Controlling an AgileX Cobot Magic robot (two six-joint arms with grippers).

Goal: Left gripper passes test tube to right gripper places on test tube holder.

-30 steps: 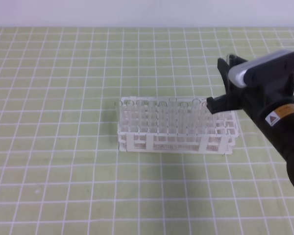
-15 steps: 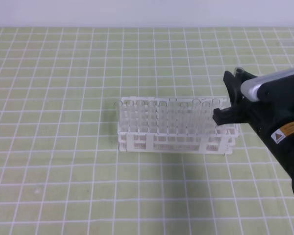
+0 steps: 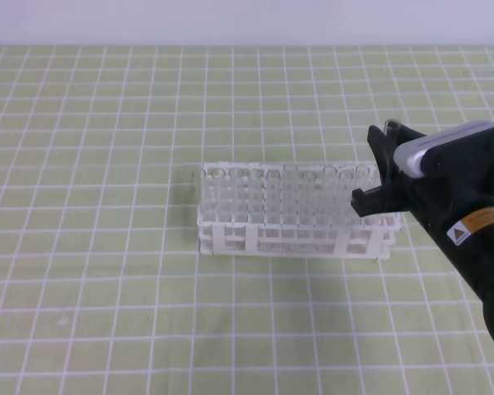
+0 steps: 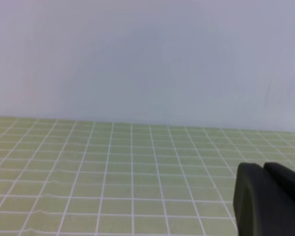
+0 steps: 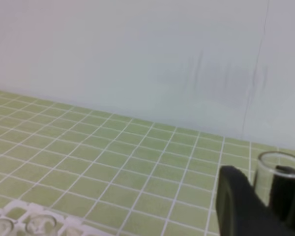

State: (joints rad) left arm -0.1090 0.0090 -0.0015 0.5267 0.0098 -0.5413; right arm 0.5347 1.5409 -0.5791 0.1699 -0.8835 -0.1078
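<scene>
Fingers of the right gripper pinch the test tube upright; over the last second they've drifted right, then edged back toward the test tube holder's right end. Insertion looks close.

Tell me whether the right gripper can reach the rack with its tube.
Probably yes: the right gripper, shut on the test tube, sits beside the test tube holder with nothing between them.

The test tube holder, packed with upright tubes, blocks mid-tabletop; the right pincer crowds its right end. Left and front lie open.
</scene>
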